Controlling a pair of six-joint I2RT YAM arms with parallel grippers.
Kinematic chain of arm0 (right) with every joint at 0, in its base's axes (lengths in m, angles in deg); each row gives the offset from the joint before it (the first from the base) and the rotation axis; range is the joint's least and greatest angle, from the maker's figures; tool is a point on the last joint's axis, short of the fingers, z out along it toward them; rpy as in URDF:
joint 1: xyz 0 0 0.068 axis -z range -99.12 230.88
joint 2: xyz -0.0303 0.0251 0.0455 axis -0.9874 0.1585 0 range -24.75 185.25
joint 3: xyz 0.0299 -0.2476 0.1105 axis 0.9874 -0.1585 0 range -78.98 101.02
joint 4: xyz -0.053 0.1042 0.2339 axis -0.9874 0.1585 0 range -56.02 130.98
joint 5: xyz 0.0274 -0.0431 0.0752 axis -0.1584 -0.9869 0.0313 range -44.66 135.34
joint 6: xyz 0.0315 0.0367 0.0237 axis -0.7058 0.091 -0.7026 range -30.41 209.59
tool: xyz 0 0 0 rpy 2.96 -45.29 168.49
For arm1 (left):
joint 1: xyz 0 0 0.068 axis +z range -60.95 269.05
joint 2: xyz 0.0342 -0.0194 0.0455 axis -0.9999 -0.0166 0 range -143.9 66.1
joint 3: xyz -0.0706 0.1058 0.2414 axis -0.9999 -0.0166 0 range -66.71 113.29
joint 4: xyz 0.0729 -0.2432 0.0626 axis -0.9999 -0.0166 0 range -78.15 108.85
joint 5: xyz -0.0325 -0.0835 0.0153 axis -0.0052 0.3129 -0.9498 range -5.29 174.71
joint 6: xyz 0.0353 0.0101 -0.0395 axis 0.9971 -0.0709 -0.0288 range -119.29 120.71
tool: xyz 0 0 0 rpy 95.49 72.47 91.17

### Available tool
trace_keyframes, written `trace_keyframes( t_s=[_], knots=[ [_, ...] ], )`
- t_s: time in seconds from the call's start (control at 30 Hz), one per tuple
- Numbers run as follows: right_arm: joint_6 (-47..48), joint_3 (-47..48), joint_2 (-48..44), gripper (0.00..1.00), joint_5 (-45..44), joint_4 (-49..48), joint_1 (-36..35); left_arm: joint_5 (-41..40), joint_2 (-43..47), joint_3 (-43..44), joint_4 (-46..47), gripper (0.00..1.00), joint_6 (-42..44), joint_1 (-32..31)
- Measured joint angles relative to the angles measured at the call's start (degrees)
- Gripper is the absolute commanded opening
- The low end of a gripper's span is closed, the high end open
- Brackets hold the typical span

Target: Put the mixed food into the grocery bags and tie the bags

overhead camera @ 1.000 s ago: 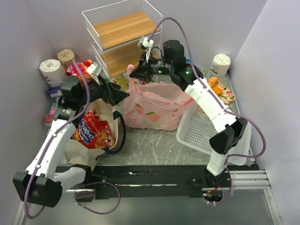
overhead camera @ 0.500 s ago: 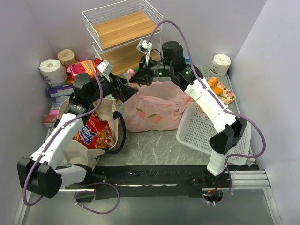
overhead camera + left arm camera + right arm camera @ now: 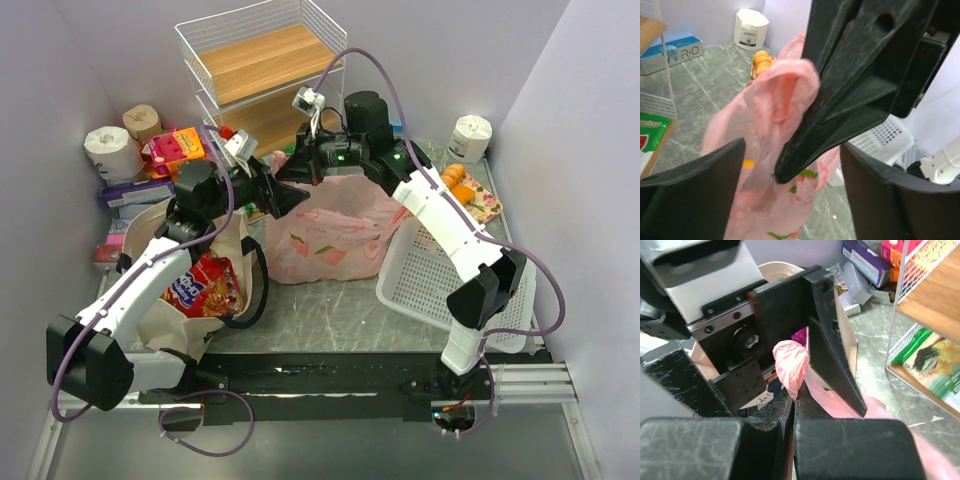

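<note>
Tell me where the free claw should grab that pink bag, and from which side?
The bunched loop handle of the pink bag, just past where the shut right gripper pinches it. It is held up clear of the bag's body, so the open left gripper should probably come straight in from its own side, a finger either side of the loop.

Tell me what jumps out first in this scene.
The pink plastic bag stands in the centre, its handle pinched up by the shut right gripper. The left gripper meets it there, jaws open around that handle. At left, a red snack packet sits in the canvas tote.
</note>
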Motion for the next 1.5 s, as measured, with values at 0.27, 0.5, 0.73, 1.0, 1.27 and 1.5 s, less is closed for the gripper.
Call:
trace_keyframes(
  t_s=[0.27,0.5,0.73,1.0,1.27,1.5],
  knots=[
    [-2.60,-0.74,0.00,0.00,-2.36,-0.28,0.04,-2.71,-1.07,-0.83,1.16,0.68,-2.51,-1.22],
    [-4.63,-0.74,0.00,0.00,-2.86,-0.79,0.20,-4.11,-2.03,-1.70,1.31,0.01,-3.69,-2.49],
    [-6.93,-0.63,-0.11,0.78,-3.19,0.00,1.77,-6.97,-2.10,-2.40,1.95,0.01,-4.33,-2.93],
    [-5.62,0.68,-5.11,0.87,-15.19,14.32,12.81,-8.48,-1.97,-3.30,0.13,0.01,-4.22,-2.89],
    [-0.66,-1.31,-17.92,0.87,-36.59,28.52,20.65,-9.25,-1.57,-4.17,-1.44,0.01,-4.72,-2.86],
    [0.44,-8.09,-20.09,0.86,-37.44,30.60,23.17,-9.25,-1.55,-4.17,-2.25,0.01,-5.01,-2.86]
  ],
)
